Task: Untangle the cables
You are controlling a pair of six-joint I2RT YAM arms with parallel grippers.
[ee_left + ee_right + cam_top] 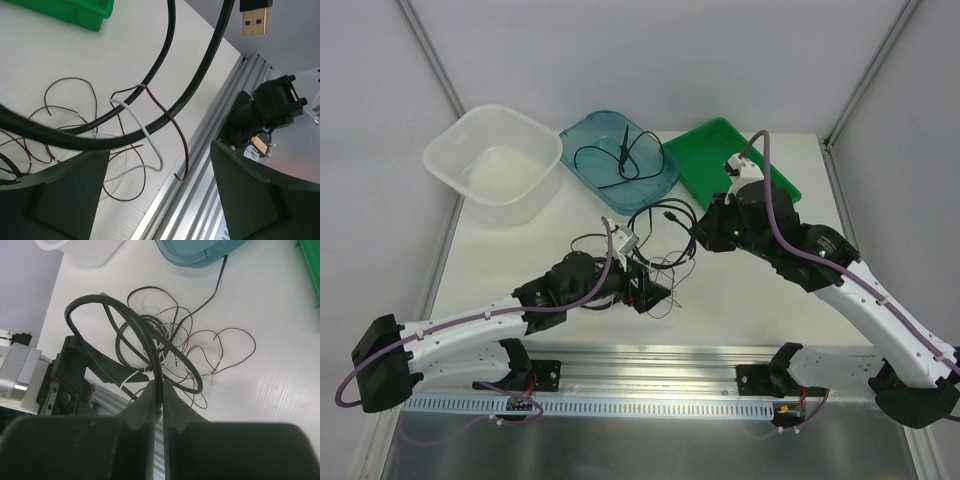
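Note:
A tangle of cables lies mid-table between both grippers: thick black loops, thin dark brown cords and a thin white one. My right gripper is shut on a thick black cable and holds its loop above the pile; in the top view it sits at the tangle's right edge. My left gripper is open, its jaws wide apart and empty, below two raised black cables. Brown and white cords lie under it. A gold USB plug hangs above. In the top view the left gripper is at the tangle's near edge.
A blue tray at the back holds one coiled black cable. A green tray stands to its right and a white tub to its left. An aluminium rail runs along the table's near edge, close under the left gripper.

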